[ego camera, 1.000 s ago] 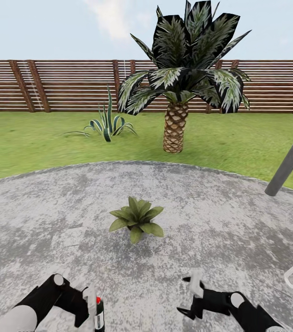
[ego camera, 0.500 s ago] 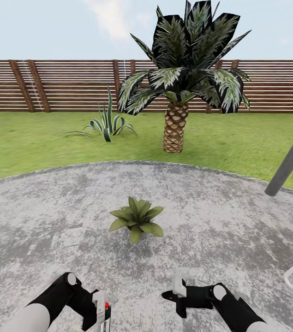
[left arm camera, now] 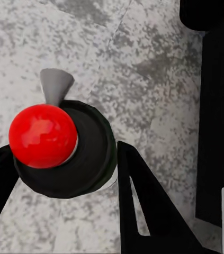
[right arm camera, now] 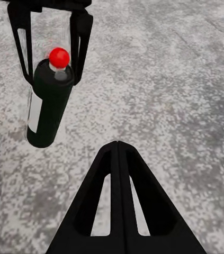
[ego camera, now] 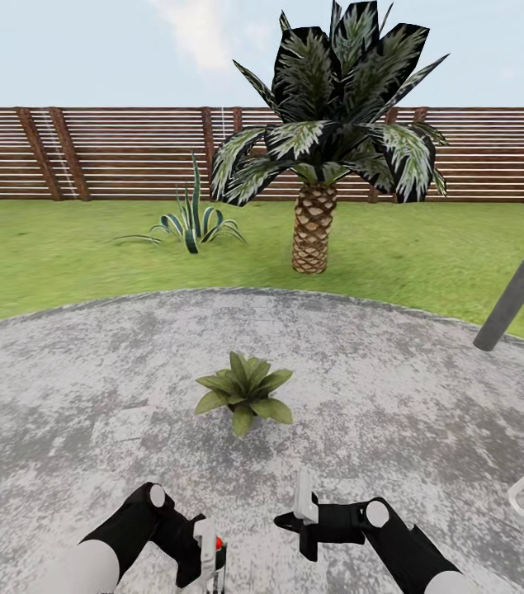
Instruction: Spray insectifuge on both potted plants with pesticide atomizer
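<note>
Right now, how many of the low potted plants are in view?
1. The potted plant sits on the grey paving, ahead of both arms and in front of the palm. A second one may be outside the frame.

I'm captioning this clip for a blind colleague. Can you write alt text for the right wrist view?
The left gripper holds the dark-green pesticide atomizer upright by its neck above grey mottled paving, its red cap on top. In the foreground, the right gripper has its two black fingers pressed together, holding nothing.
</note>
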{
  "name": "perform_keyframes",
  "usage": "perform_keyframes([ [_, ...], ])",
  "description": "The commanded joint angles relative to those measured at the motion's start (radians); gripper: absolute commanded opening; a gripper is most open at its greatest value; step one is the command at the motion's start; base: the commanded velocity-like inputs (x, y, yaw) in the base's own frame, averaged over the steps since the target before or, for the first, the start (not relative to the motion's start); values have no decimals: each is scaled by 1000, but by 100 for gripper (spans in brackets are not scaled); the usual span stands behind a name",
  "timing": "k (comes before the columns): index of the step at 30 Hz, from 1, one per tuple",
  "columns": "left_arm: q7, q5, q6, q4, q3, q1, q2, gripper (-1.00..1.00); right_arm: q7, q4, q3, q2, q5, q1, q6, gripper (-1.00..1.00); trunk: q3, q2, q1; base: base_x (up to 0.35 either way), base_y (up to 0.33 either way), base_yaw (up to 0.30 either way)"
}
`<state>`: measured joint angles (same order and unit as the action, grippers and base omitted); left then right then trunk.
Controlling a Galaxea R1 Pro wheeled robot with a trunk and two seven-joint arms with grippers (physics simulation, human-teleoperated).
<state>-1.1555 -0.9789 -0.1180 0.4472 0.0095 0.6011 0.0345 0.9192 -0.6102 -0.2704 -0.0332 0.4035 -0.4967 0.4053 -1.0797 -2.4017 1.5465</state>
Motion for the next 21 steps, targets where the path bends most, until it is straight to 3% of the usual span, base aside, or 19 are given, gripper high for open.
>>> perform_keyframes([
  [1, -1, -8, -11, 10, 1, 0, 8, -100, -2, -2, -2, -1, 6, 0, 4, -100, -1, 0, 0, 0, 0, 0],
  [4, 0, -9, -11, 22, 1, 0, 34, -100, -2, -1, -2, 1, 6, 0, 4, -100, -1, 0, 0, 0, 0, 0],
  [9, 59, -7, -12, 25, 5, -1, 68, -100, -2, -2, -3, 8, 5, 0, 5, -100, -1, 0, 0, 0, 0, 0],
  [13, 98, -6, -14, 23, 5, -7, 83, -100, -2, -2, -3, 23, 6, 0, 5, -100, -1, 0, 0, 0, 0, 0],
  [19, 103, 0, -20, 22, 4, -9, 90, -100, -2, -1, -2, 25, 6, 0, 5, -100, -1, 0, 0, 0, 0, 0],
  [21, 98, 4, -70, 22, 4, -8, 100, -100, -2, 0, -2, 26, 6, 0, 5, -100, -1, 0, 0, 0, 0, 0],
])
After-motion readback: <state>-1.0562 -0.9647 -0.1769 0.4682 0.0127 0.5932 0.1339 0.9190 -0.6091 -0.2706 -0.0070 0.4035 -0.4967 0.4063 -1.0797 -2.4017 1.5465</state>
